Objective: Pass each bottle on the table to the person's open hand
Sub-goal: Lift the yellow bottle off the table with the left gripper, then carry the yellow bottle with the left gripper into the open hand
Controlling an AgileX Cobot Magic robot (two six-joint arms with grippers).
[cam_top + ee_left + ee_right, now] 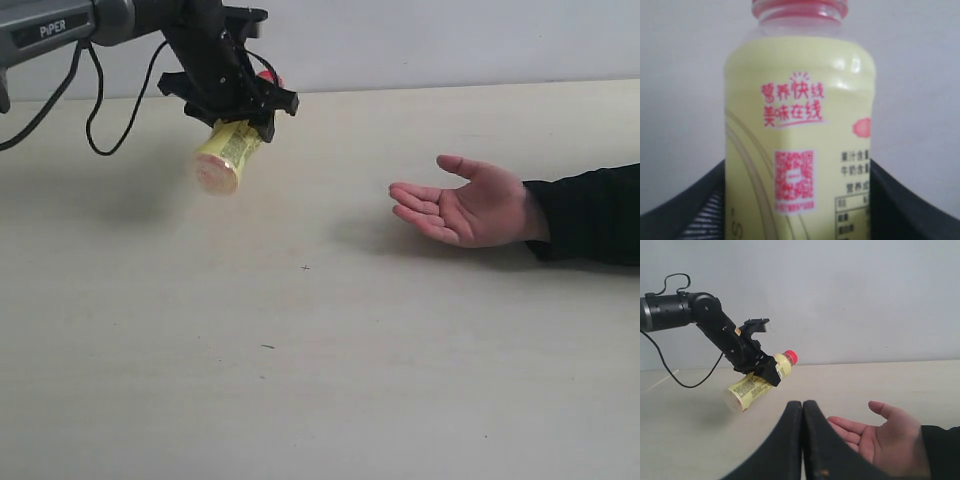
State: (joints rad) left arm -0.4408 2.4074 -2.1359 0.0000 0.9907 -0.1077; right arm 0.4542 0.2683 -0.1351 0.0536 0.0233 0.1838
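Yellow bottle [226,157] hangs tilted above the table [300,390], gripped by the left hand [258,112]; the right hand [803,407] is closed.

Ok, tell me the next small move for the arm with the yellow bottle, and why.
Probably carry it sideways toward the open hand. The left gripper holds the yellow bottle tilted above the table, well short of the palm, which lies empty.

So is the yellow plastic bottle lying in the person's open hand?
No, the left gripper holds the yellow plastic bottle up, apart from the open hand.
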